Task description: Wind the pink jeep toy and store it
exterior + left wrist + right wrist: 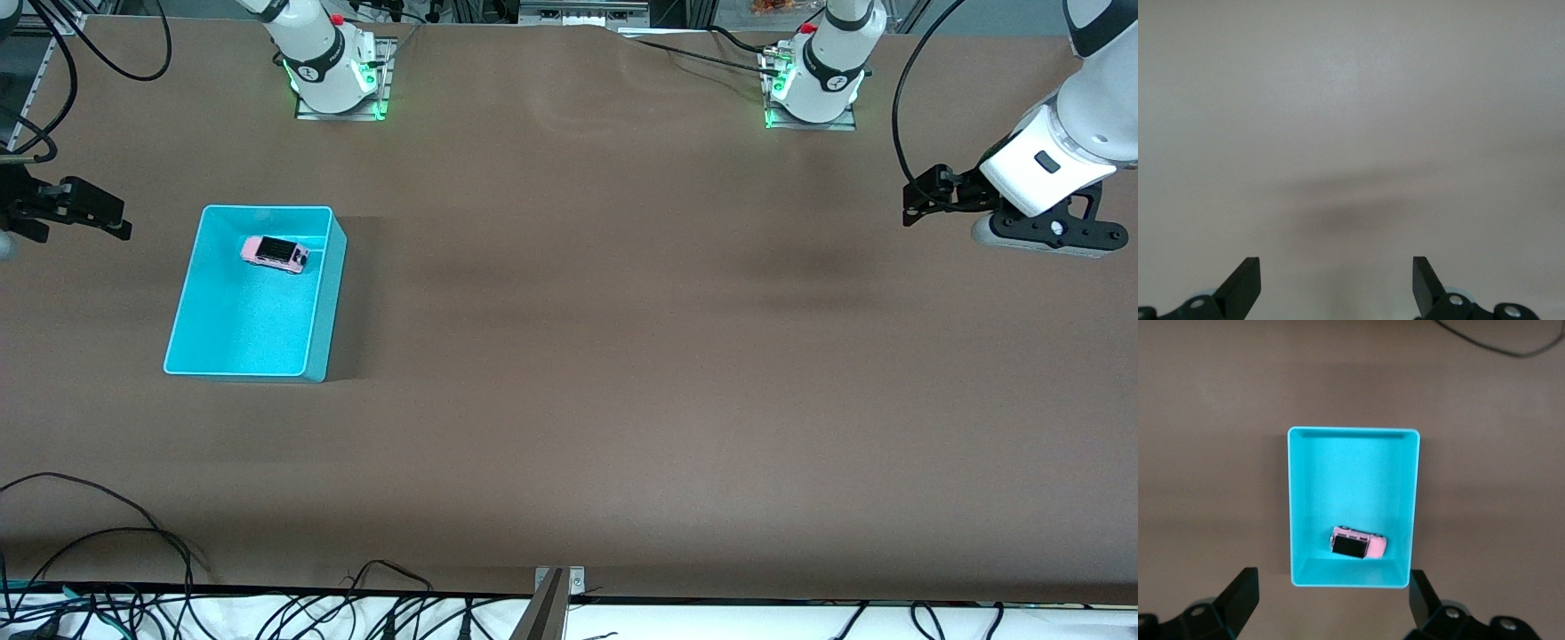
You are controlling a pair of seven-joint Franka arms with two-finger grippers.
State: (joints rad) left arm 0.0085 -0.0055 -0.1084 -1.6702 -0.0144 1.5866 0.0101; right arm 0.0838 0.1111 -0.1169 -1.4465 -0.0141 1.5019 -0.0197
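The right gripper (67,209) hangs in the air at the edge of the table on the right arm's end, its fingers (1238,597) spread wide with nothing between them, and it is plainly the nearer of the two to the task's thing. The pink jeep toy (275,253) lies inside the turquoise bin (191,293), on the bin's floor close to the short wall that faces the robots' bases, resting on its wheels with the black roof up. Its long axis runs across the bin's width, roughly parallel to that short wall and slightly skewed. From the right gripper the toy lies toward the middle of the table and lower down, just inside the bin. The left gripper (987,209) waits over bare tabletop near the edge on the left arm's end, well apart from the bin, its fingers (1245,283) likewise held apart and empty. Nothing stands between the right gripper and the toy except the bin's walls, which would crowd any descent beside the nearby short wall. Judged from this, the storing looks done.
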